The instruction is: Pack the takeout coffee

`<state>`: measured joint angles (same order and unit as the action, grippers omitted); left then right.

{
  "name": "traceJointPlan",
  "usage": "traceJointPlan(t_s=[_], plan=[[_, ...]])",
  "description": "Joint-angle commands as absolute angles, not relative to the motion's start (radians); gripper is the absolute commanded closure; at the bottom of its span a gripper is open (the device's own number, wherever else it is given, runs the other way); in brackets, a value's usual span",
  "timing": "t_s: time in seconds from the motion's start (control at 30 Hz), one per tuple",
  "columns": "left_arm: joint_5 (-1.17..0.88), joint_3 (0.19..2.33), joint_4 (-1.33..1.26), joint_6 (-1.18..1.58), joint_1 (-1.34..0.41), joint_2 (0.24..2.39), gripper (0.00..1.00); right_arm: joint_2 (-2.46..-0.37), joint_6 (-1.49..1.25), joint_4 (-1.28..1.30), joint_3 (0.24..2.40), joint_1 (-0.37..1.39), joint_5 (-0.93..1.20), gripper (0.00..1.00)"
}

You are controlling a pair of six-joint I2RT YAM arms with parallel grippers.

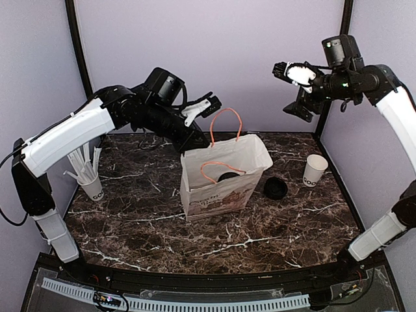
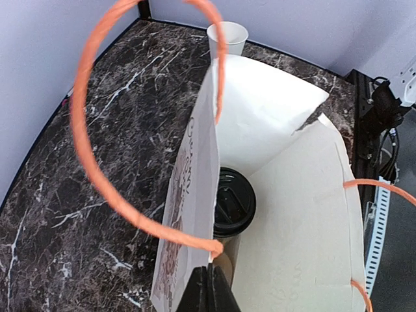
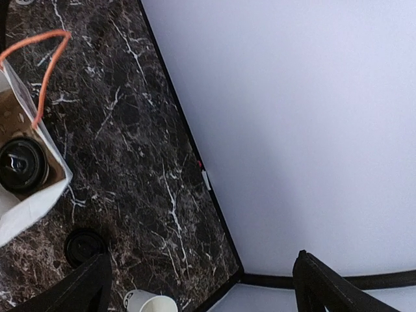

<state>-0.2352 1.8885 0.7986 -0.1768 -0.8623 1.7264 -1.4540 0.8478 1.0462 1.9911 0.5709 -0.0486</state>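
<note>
The takeout coffee (image 2: 233, 203) already stands upright inside the paper bag (image 2: 286, 130), so packing looks nearly done. The left end effector (image 2: 208, 283) pinches the bag's rim; only letting go seems left. The right end effector (image 3: 198, 276) is spread, high above the bench (image 3: 130, 130).

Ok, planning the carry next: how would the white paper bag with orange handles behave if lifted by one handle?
Probably floppy: the white paper bag has thin creased walls, so it may sag. It is likely light, yet the black-lidded cup sits toward one wall, so it could tilt. The orange cord handle looks thin and might slip.
</note>
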Motion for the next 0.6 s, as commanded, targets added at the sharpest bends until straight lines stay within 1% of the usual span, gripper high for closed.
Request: traceJointPlan(t_s=[0.0,0.13,0.33,0.57], plan=[[-0.139,1.870,0.808,-0.245,-0.865,1.692,1.00,-1.429,0.811,0.962,1.900,0.483,-0.007,0.01],[-0.213,1.792,0.739,-0.215,-0.867,1.646,1.00,-1.414,0.800,0.975,1.835,0.463,-0.003,0.01],[-0.260,1.681,0.626,-0.162,-0.867,1.568,1.00,-1.401,0.800,0.995,1.774,0.459,0.038,0.01],[-0.318,1.612,0.562,-0.114,-0.899,1.537,1.00,-1.407,0.787,0.987,1.789,0.444,0.032,0.01]])
